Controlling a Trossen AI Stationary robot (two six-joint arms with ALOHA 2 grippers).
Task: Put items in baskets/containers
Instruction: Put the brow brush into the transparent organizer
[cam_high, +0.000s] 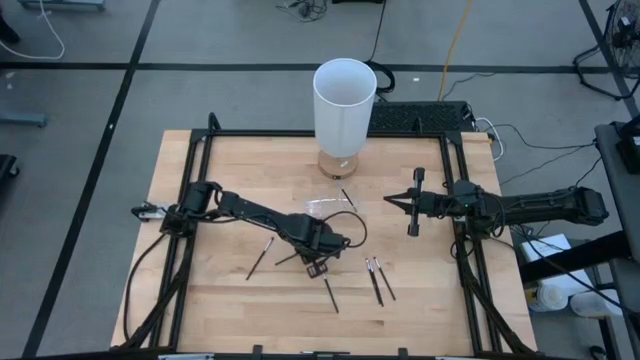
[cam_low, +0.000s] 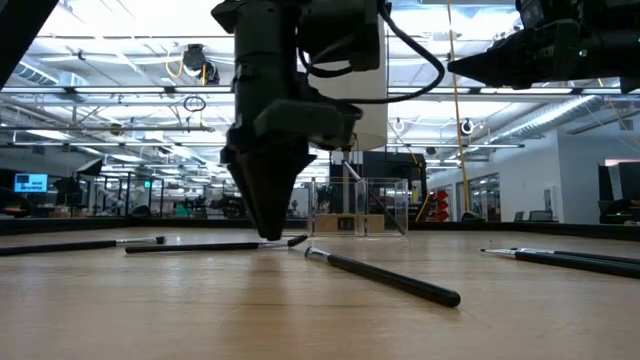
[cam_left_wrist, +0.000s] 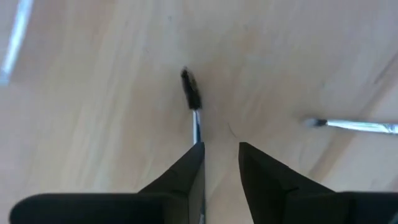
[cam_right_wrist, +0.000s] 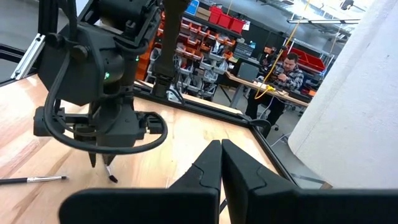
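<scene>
Several thin dark sticks with paler tips lie flat on the wooden table, among them (cam_high: 260, 257), (cam_high: 330, 294) and a pair (cam_high: 379, 280). My left gripper (cam_high: 318, 264) points straight down at mid-table, its fingertips (cam_left_wrist: 221, 149) a small gap apart and low over the wood. One stick (cam_left_wrist: 190, 93) runs out from beside one fingertip, and its handle is hidden under that finger. The clear container (cam_high: 328, 207) stands just beyond, with a stick leaning inside. My right gripper (cam_right_wrist: 221, 149) is shut and holds nothing. It hovers level at the table's right (cam_high: 392, 202). My left gripper stands with one finger (cam_left_wrist: 189, 165) right beside the stick's pale metal neck (cam_left_wrist: 196, 127). I cannot tell whether the finger touches it. The fingers come from above and point down, and the stick lies out past the fingertip.
A tall white cylinder (cam_high: 343, 105) stands at the table's far edge, behind the container. Another stick (cam_high: 348, 198) lies to the right of the container. A black frame (cam_high: 200, 180) borders the table. Bare wood shows toward the near left.
</scene>
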